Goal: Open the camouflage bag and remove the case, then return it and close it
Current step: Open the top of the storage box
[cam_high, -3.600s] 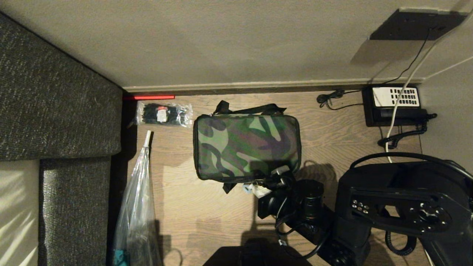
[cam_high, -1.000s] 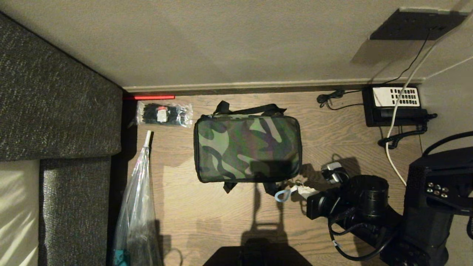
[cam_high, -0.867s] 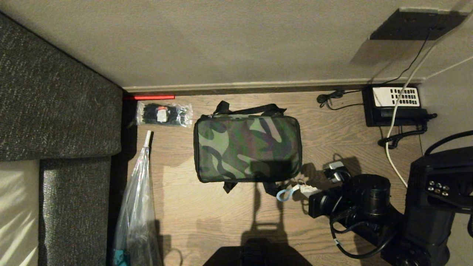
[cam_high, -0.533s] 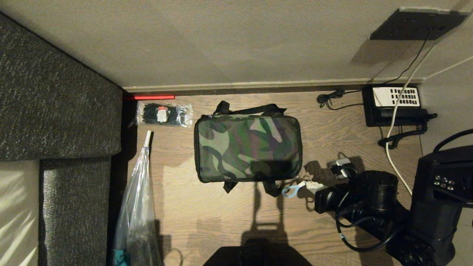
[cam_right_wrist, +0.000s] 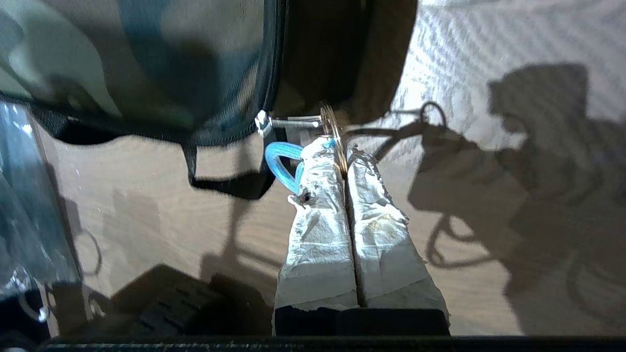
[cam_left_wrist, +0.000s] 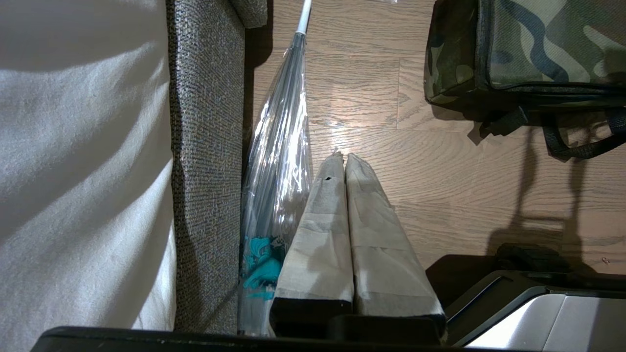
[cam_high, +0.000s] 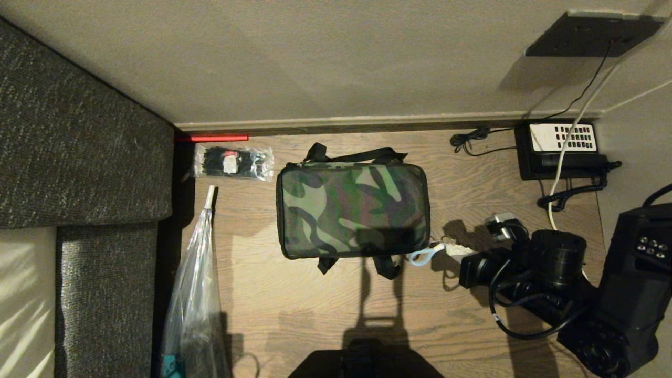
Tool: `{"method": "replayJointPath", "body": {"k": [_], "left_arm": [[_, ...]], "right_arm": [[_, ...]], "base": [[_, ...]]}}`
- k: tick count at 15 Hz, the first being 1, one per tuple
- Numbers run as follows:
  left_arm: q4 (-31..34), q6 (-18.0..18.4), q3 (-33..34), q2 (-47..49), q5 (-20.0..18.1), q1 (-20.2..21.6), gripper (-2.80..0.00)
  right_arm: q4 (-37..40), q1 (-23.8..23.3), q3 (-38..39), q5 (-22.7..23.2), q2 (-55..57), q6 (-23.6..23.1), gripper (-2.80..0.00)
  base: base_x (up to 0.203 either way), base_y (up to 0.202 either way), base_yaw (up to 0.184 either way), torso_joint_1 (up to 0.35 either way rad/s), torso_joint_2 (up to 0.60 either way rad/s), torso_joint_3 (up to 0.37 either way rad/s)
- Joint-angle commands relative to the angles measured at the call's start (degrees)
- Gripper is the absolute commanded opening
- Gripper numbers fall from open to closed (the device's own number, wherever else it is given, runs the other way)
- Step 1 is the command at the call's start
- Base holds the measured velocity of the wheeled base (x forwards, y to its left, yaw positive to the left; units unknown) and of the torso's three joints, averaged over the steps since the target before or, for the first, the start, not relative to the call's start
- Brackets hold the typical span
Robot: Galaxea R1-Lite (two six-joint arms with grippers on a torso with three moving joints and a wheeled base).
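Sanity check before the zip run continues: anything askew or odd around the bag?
Nothing stands out. The camouflage bag sits flat and closed on the floor; the right gripper is pinched on its zipper pull ring.

Matt woven camouflage bag (cam_high: 353, 210) on grained wood floor (cam_high: 294, 310); glossy clear plastic bag (cam_high: 194, 294) alongside.

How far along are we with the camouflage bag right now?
Early, in the unzipping step. Done: the right gripper is shut on the zipper pull ring with its blue loop, at the near right corner of the camouflage bag. In hand: drawing that pull along the zipper. The lid lies flat, no case is visible. Left: opening, removing the case, returning it, closing. The left gripper is parked, shut.
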Motion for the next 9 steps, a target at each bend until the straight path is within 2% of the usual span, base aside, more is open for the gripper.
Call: {"method": "replayJointPath", "body": {"k": [1,9], "left_arm": [[-0.02,-0.04,0.18,-0.11,0.02,0.02,-2.8],[-0.02,-0.04,0.18,-0.06,0.02,0.02,-2.8]], "right_arm": [[-0.57,-0.14,-2.28,0.07,-1.55,0.36,-2.8],[-0.57,-0.23,-5.88,1.62,-0.32,1.0,-2.8]], "base": [[0.0,0.0,0.0,0.0,0.0,0.0],[0.0,0.0,0.0,0.0,0.0,0.0]]}}
